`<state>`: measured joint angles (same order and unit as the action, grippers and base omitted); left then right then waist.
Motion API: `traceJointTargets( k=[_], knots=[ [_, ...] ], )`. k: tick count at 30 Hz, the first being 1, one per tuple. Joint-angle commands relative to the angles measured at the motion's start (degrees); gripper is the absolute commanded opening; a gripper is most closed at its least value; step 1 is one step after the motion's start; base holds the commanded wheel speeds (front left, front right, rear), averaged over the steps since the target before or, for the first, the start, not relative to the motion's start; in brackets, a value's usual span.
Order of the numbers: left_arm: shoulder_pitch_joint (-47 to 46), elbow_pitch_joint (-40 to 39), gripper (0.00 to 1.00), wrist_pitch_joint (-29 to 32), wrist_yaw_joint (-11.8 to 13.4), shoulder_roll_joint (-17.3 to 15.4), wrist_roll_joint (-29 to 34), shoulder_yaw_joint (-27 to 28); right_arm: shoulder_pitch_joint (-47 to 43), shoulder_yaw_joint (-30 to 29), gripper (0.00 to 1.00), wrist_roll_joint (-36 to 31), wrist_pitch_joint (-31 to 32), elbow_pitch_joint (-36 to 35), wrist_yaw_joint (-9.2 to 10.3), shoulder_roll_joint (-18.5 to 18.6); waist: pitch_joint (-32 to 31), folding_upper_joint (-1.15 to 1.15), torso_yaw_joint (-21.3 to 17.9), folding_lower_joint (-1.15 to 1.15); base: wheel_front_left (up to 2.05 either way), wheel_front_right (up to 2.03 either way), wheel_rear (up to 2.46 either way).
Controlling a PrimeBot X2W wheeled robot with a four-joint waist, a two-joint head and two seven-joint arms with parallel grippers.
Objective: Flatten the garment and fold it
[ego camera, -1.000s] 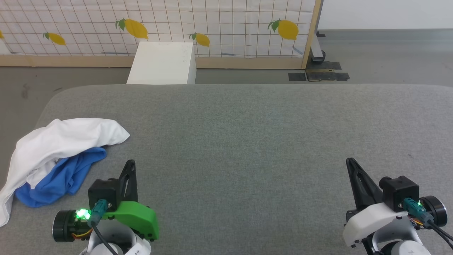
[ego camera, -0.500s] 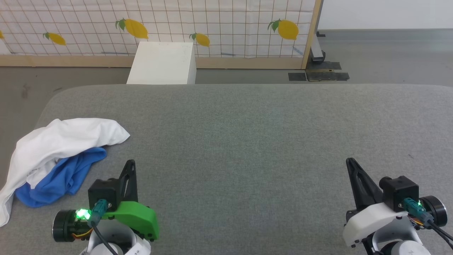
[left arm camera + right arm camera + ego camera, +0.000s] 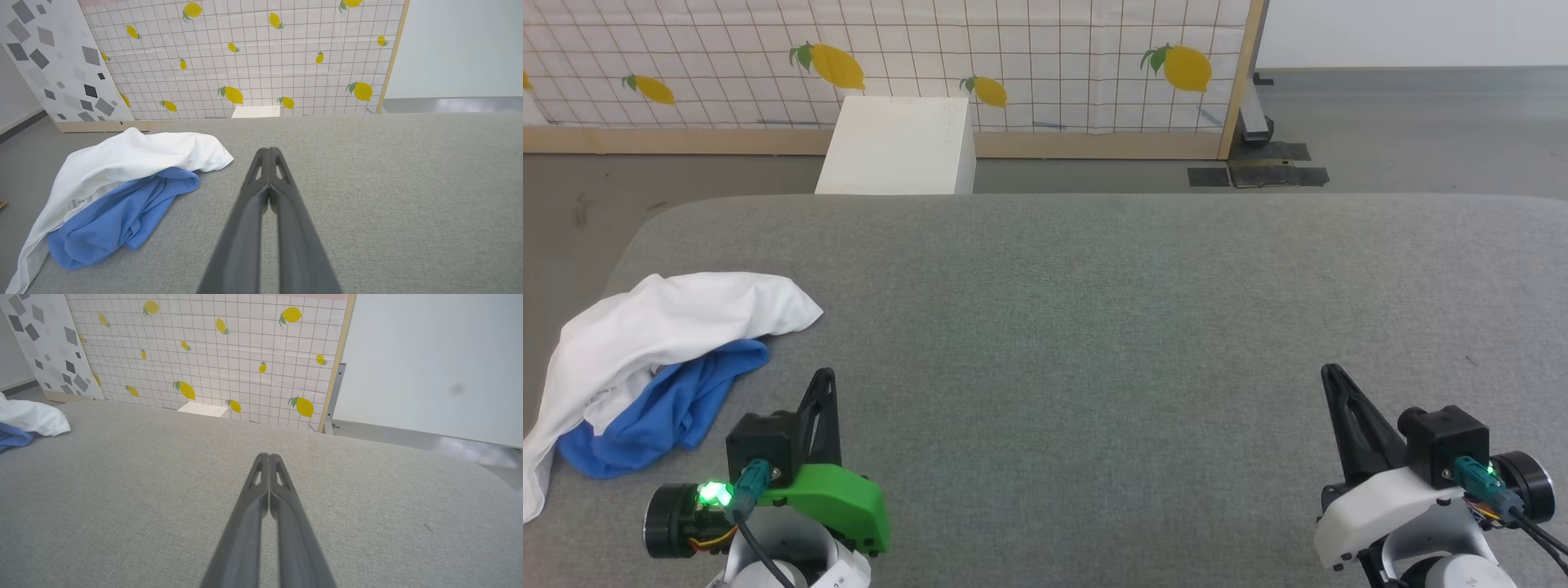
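Observation:
The garment (image 3: 654, 359) lies crumpled at the left edge of the grey table (image 3: 1094, 327), white cloth bunched over blue, one white end hanging off the side. In the left wrist view the garment (image 3: 118, 183) sits to the left of my fingers. My left gripper (image 3: 823, 377) rests shut at the lower left, a short way to the garment's right and not touching it; its tips (image 3: 268, 152) meet with nothing between. My right gripper (image 3: 1331, 371) is shut at the lower right, far from the cloth, tips (image 3: 268, 457) pressed together. A corner of the garment (image 3: 28, 418) shows at the far left of the right wrist view.
A white box (image 3: 898, 147) stands on the floor beyond the table's far edge. Behind it runs a lemon-print grid panel (image 3: 1013, 57) on a wooden frame. A panel with grey shapes (image 3: 53, 61) leans at the left. Grey floor surrounds the table.

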<state>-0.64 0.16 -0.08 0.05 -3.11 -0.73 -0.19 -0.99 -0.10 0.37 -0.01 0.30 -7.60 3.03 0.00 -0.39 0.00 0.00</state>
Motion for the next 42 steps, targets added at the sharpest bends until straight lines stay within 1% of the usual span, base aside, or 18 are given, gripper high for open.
traceJointTargets(
  k=[1,2,3,4,5,6,33,42],
  knots=[
    [0.6,-0.2,0.00,0.1,0.0,0.2,0.7,0.2,1.0,0.1,0.00,-0.4,0.0,-0.3,0.11,-0.2,0.0,0.39,0.0,0.00,0.00,0.00,0.00],
    [0.6,-0.2,0.00,0.1,0.0,0.2,0.7,0.2,1.0,0.1,0.00,-0.4,0.0,-0.3,0.11,-0.2,0.0,0.39,0.0,0.00,0.00,0.00,0.00],
    [0.0,0.0,1.00,0.0,0.0,0.0,0.0,0.0,0.0,0.0,1.00,0.0,0.0,0.0,0.00,0.0,0.0,0.00,0.0,0.00,0.00,0.00,0.00],
    [0.0,0.0,1.00,0.0,0.0,0.0,-0.1,-0.1,0.0,0.0,1.00,0.0,0.0,0.0,0.00,0.0,0.0,0.00,0.0,0.00,0.00,0.00,0.00],
    [0.0,0.0,0.00,0.0,0.0,0.0,-0.2,-0.1,-0.1,0.0,0.00,0.1,0.0,0.1,0.00,0.0,0.0,0.00,0.0,0.00,0.00,0.00,0.00],
    [0.0,0.0,1.00,0.0,0.0,0.0,-0.3,-0.2,-0.1,0.0,1.00,0.0,0.0,0.1,0.00,0.0,0.0,0.00,0.0,0.00,0.00,0.00,0.00],
    [-0.1,2.3,1.00,-3.2,0.5,0.0,-2.7,-1.2,-0.2,-2.1,1.00,3.8,-3.2,2.8,0.02,0.0,0.3,0.08,0.0,0.00,0.00,0.00,0.00],
    [-0.2,2.9,1.00,-4.3,0.9,0.1,-3.5,-0.9,-0.3,-2.6,1.00,4.5,-4.3,3.8,0.03,0.0,0.3,0.11,1.4,0.00,0.00,0.00,0.00]
  ],
)
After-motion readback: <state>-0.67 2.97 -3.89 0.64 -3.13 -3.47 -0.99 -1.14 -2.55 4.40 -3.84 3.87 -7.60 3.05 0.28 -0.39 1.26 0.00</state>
